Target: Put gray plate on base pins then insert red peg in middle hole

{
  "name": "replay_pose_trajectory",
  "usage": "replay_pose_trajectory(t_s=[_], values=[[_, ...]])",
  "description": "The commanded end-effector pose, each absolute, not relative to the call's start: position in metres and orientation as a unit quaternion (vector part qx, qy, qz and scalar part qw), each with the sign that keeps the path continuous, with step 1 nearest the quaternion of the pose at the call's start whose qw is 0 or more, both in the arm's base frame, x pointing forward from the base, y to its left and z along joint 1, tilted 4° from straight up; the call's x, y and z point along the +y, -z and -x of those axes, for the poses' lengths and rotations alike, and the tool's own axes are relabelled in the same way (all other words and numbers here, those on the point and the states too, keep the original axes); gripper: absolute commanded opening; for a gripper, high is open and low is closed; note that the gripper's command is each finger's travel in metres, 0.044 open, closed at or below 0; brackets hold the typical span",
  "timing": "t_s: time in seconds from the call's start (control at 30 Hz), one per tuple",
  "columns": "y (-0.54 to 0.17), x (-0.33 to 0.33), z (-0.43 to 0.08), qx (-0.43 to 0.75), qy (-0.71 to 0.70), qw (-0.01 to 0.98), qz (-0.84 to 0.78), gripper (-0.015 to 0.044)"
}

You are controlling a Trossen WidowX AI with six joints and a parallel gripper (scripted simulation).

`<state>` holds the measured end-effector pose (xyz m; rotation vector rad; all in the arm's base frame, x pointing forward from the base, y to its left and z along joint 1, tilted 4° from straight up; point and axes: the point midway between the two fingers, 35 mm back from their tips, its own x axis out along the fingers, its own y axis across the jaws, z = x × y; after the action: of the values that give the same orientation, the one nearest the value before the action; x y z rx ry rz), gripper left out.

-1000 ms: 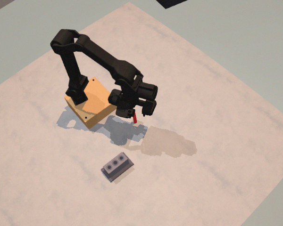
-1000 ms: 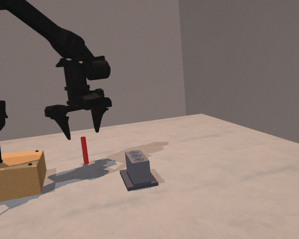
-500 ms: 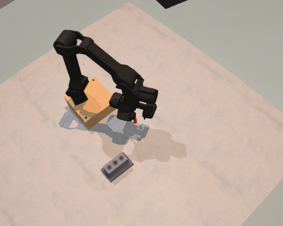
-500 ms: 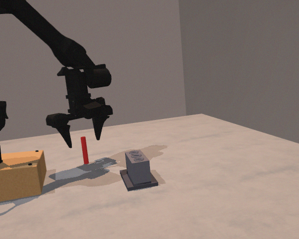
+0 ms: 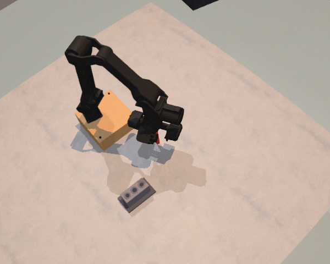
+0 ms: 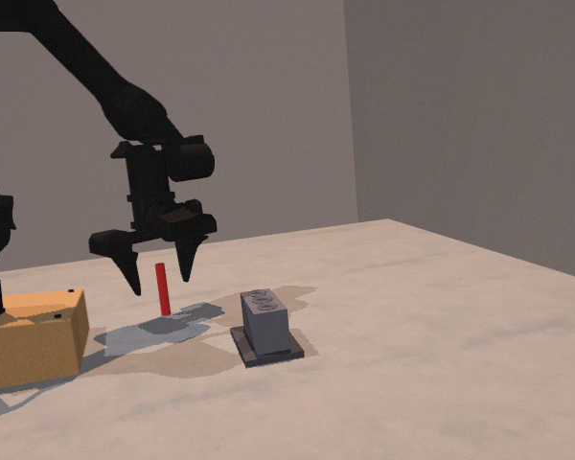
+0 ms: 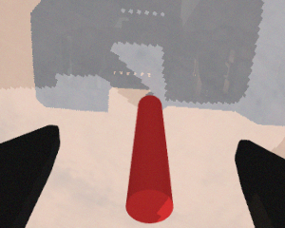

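Red peg (image 7: 149,160) stands upright on desk (image 6: 426,316), long axis vertical, centred between wide, empty jaws at 3 and 9 o'clock.

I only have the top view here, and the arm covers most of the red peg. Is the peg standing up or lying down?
Observer: The red peg stands upright on the table.
Operator: Is the gripper around it yet?
Observer: The open gripper has a finger on each side of the peg, neither touching.
Operator: How low are the tips?
Observer: Below the peg's top, well above its foot.
Operator: And the plate?
Observer: The gray plate sits on the base, its top level.
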<state>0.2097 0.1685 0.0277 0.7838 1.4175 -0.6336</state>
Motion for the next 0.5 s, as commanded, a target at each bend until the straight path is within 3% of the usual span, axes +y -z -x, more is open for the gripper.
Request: replay_pose_trajectory(t_s=[0.0, 0.3, 0.47], values=[[-0.0265, 0.1679, -0.2095, 0.621, 0.281, 0.645, -0.345, 0.0282], [-0.0265, 0.1679, -0.2095, 0.621, 0.281, 0.645, -0.345, 0.0046], [-0.0265, 0.1679, -0.2095, 0.621, 0.281, 0.645, -0.345, 0.0013]])
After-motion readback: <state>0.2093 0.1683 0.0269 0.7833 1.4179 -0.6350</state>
